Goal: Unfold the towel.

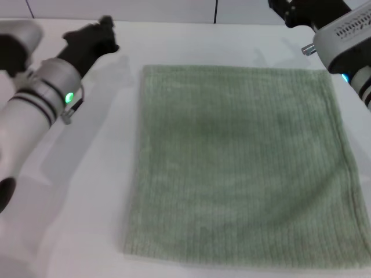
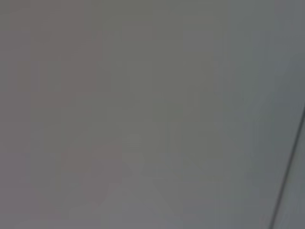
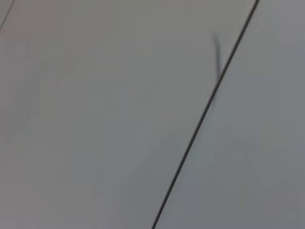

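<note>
The pale sage-green towel (image 1: 240,165) lies spread flat on the white table (image 1: 87,191), roughly square, filling the middle and right of the head view. My left gripper (image 1: 103,30) hangs above the table at the far left, off the towel's far left corner and clear of it. My right gripper (image 1: 284,13) is at the far right, above and beyond the towel's far edge, partly cut off by the frame. Neither gripper holds anything that I can see. Both wrist views show only a plain grey surface with a dark seam.
A wall with dark vertical seams (image 1: 215,10) runs along the back of the table. Bare white table lies to the left of the towel and in a narrow strip behind it.
</note>
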Motion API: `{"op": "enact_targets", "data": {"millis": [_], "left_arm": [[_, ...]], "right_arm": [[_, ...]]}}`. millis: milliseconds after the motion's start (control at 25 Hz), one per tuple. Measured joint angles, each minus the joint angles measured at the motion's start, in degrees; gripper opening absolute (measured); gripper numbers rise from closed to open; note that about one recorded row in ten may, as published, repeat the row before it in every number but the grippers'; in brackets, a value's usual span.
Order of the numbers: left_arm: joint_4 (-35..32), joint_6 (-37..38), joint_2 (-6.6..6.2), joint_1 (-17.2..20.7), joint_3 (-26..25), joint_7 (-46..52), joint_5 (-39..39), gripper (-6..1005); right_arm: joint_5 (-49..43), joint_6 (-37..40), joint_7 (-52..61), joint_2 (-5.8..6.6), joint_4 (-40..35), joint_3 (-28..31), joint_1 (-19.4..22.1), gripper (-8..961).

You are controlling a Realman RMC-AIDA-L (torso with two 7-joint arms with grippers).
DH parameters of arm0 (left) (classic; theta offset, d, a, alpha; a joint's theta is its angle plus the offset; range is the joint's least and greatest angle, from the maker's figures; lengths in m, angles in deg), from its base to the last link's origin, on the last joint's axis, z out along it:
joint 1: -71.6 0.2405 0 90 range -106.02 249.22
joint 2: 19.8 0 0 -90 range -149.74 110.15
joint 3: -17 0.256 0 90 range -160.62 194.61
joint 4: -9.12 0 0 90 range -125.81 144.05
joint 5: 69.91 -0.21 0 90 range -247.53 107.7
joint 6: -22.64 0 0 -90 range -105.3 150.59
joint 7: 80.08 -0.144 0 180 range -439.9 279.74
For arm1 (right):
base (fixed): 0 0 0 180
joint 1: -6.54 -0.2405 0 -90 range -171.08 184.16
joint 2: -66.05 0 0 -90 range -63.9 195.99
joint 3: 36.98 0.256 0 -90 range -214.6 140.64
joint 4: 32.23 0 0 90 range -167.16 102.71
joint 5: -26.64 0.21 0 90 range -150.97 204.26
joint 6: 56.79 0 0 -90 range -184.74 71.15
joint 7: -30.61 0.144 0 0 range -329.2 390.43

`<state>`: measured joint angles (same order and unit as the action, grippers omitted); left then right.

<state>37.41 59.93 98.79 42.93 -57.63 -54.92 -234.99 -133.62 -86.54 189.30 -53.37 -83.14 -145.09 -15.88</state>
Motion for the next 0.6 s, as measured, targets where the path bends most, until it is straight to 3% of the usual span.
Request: {"op": "enact_targets", "data": {"millis": [120, 320, 600], "left_arm": [[-7.4, 12.6, 0.11, 0.0, -2.4, 0.0, 0.1, 23], [-11.3, 18.1, -0.01, 0.2, -3.8, -0.9, 0.1, 23], [-12.5, 17.5, 0.13, 0.5, -5.3, -2.4, 0.1, 23]], "right_arm": [[6.3, -11.1, 0.4, 0.05, 9.3, -2.2, -3.7, 761], [8.2, -20.3, 3.7, 0.18, 18.6, -2.9, -6.7, 761], [8.0, -21.2, 4.9, 0.37, 19.7, -2.9, -7.1, 761]]}}
